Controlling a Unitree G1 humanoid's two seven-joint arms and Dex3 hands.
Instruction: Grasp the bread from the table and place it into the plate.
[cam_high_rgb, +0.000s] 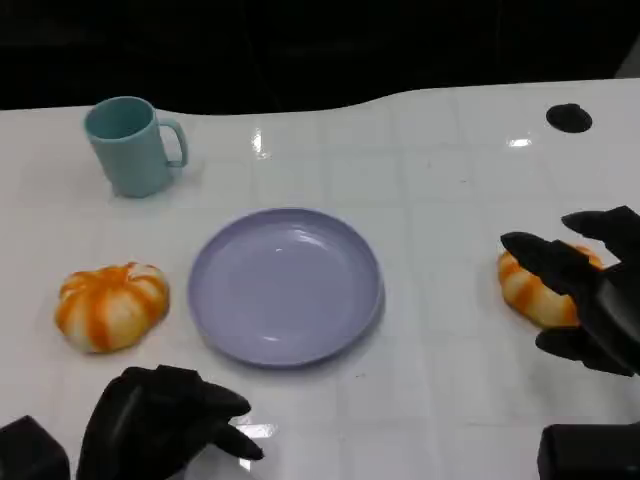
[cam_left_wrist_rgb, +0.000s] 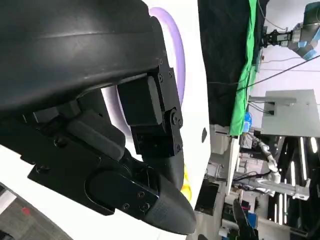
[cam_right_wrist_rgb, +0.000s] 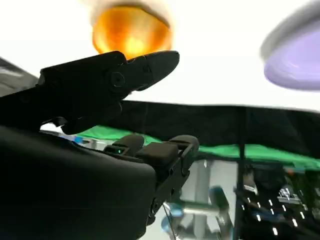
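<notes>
Two orange-and-white striped bread rolls lie on the white table. One bread roll (cam_high_rgb: 110, 305) sits left of the lavender plate (cam_high_rgb: 285, 285). The other bread roll (cam_high_rgb: 530, 290) lies right of the plate, partly hidden by my right hand (cam_high_rgb: 590, 290). That hand's fingers are spread over and around the roll, and I cannot see them pressing on it. The right wrist view shows this roll (cam_right_wrist_rgb: 131, 30) just beyond a fingertip (cam_right_wrist_rgb: 155, 62), with the plate (cam_right_wrist_rgb: 295, 55) off to the side. My left hand (cam_high_rgb: 165, 420) hovers near the table's front edge, holding nothing.
A teal mug (cam_high_rgb: 130, 145) stands at the back left. A small dark round mark (cam_high_rgb: 568, 117) is at the back right. The table's dark far edge runs behind them. The left wrist view shows the plate's rim (cam_left_wrist_rgb: 177, 45) past my left hand (cam_left_wrist_rgb: 100, 125).
</notes>
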